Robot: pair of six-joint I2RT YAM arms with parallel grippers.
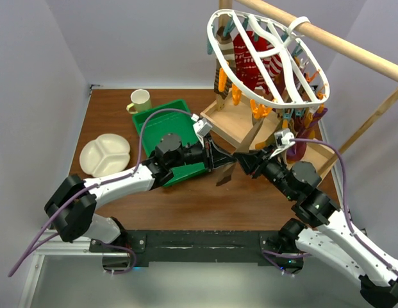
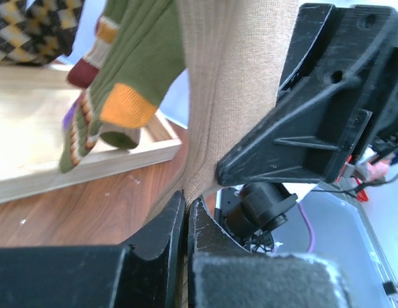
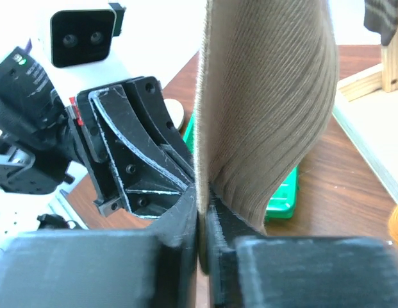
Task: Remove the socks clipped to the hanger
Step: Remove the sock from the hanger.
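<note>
Top view: both of your arms meet mid-table below the hanger (image 1: 269, 61), which hooks over the wooden rail (image 1: 352, 48), with red-patterned socks (image 1: 248, 64) bunched under its ribs and orange clips (image 1: 237, 96) along the near rim. One tan sock (image 1: 252, 136) hangs from that rim, slanting down-left to where the grippers meet; from up here you cannot tell how the jaws stand. Left wrist view settles the left gripper (image 2: 186, 215): fingers together, clamped partway down the tan sock, ribbed fabric rising above them. That view alone shows you a green sock (image 2: 141, 51) with an orange toe and an argyle sock (image 2: 25, 32), both hanging over the wooden base (image 2: 58, 147). Right wrist view: right gripper (image 3: 202, 218) pinched onto the tan sock's edge, just beside the left fingers, green tray (image 3: 282, 196) behind the fabric. The top view adds the mug (image 1: 140, 101) and divided plate (image 1: 106, 154) left of that tray
</note>
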